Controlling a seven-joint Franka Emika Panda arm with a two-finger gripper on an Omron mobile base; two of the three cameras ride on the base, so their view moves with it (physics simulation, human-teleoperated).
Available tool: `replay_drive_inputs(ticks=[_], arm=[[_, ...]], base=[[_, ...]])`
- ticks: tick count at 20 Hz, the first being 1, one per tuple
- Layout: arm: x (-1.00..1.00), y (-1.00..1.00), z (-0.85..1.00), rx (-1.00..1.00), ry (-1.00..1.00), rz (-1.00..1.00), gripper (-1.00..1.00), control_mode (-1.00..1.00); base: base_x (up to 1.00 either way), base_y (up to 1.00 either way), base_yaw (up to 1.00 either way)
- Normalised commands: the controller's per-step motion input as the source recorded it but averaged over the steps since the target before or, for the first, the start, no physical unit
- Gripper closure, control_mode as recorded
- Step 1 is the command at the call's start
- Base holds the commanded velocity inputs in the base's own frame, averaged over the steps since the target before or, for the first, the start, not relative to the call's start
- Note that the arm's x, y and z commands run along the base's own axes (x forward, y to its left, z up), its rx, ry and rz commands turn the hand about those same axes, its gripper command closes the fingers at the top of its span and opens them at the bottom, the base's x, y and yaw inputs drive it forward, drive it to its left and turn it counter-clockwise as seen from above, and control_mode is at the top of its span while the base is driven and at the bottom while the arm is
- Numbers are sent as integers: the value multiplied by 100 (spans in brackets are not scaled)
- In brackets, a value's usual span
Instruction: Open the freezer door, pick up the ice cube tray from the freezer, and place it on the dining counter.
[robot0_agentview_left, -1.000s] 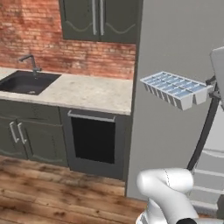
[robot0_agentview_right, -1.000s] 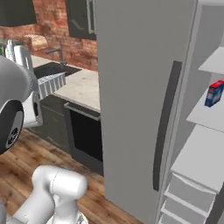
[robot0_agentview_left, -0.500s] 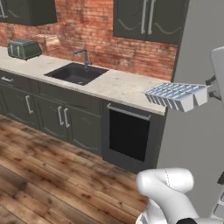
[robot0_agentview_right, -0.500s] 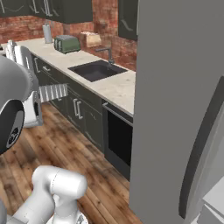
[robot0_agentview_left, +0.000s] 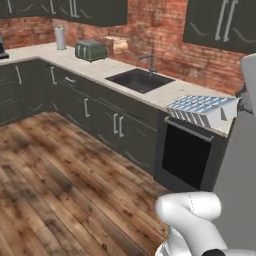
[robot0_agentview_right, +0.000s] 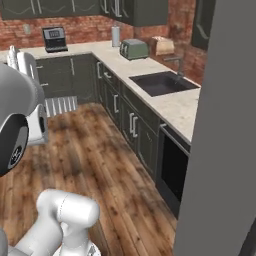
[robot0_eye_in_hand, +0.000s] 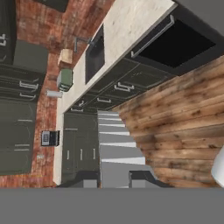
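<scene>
We are in the carrying step: the ice cube tray (robot0_agentview_left: 202, 109) is out of the freezer and rides in the air, level and well above the wooden floor (robot0_agentview_left: 65, 185), in front of the oven (robot0_agentview_left: 187, 160). In the hand view the tray (robot0_eye_in_hand: 114, 144) runs forward from between the two fingertips, so we judge the pincer (robot0_eye_in_hand: 114, 183) clamped on its near edge. The matte grey panel at the right of the right base view is the closed fridge door (robot0_agentview_right: 220, 150).

The dining counter is not among the things we see here; ahead lie the sink (robot0_agentview_left: 140, 80), the toaster (robot0_agentview_left: 91, 49) and the dark cabinets.

Next move, as we judge it:
- Bring the base round until the dining surface faces us.
- Keep the tray level and the grip firm.
- Lower the tray flat onto the slab before parting the pincer.
</scene>
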Motion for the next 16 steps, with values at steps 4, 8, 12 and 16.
replay_drive_inputs(ticks=[4,8,12,16], arm=[[0,0,0,0,0,0,100,100],[0,0,0,0,0,0,100,100],[0,0,0,0,0,0,100,100],[0,0,0,0,0,0,100,100]], base=[[0,37,47],[0,37,48],[0,40,49],[0,45,50]])
